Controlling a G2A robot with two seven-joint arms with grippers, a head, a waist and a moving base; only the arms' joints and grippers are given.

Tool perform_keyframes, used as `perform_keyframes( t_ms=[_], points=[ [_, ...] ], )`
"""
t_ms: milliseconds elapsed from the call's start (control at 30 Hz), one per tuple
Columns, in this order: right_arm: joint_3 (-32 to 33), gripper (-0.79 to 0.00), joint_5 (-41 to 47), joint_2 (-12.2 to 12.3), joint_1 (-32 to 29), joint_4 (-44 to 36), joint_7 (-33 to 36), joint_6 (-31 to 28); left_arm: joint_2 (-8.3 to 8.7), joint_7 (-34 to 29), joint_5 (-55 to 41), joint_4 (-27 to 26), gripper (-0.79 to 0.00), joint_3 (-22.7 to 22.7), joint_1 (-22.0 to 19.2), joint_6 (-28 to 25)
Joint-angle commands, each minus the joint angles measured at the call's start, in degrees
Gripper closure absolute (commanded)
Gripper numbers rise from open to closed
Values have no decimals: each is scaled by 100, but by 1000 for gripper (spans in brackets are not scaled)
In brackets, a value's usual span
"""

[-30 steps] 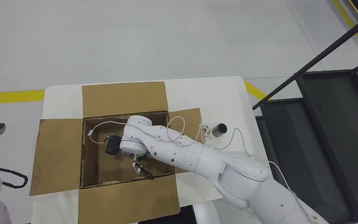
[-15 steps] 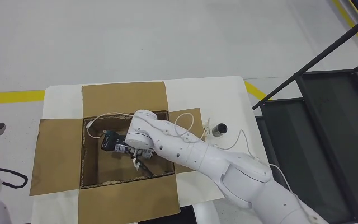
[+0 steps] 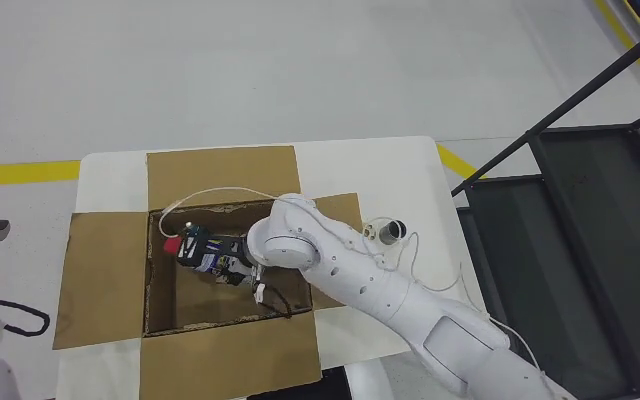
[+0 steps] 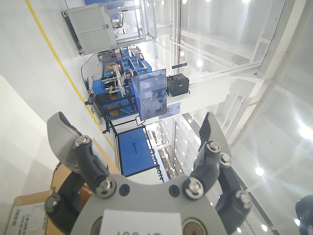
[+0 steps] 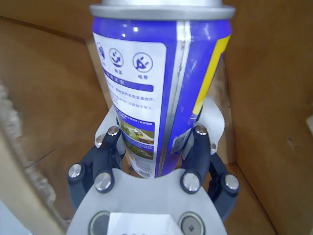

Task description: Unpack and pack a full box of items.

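Observation:
A blue spray can (image 5: 161,74) with a silver dome and red cap is clamped in my right gripper (image 5: 160,128), which is shut on its lower body. In the top view the spray can (image 3: 203,250) lies sideways inside the open cardboard box (image 3: 105,280), red cap toward the box's left wall, with the right gripper (image 3: 236,262) holding it over the box floor. My left gripper (image 4: 137,133) is open with nothing between its fingers, pointing up at the hall ceiling, with a corner of cardboard below it.
A small dark cylinder (image 3: 392,231) stands on the white table (image 3: 400,170) just right of the box, with a thin white cable (image 3: 230,195) looping from there over the box. All four box flaps are folded outward. A dark metal frame (image 3: 560,130) stands at the right.
The right arm has swung so the gripper now holds the can farther out toward the box's left wall, and the can's red cap and blue body have come into sight.

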Motion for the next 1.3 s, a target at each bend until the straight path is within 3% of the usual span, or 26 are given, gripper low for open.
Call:
perform_keyframes(
  t_ms=[0, 400, 900, 1267],
  points=[
    [213, 0, 40, 95, -249, -374, -151, -224, 0, 0, 0, 0, -785, 0, 0, 0],
    [1009, 0, 4, 466, -1238, -1528, -1537, -1238, 0, 0, 0, 0, -785, 0, 0, 0],
    [2450, 0, -1033, 820, -2696, -2220, -4990, -1959, 0, 0, 0, 0, -785, 0, 0, 0],
    [3373, 0, -1810, 1043, -3530, -2741, -6120, -2057, 0, 0, 0, 0, -785, 0, 0, 0]
  ],
)
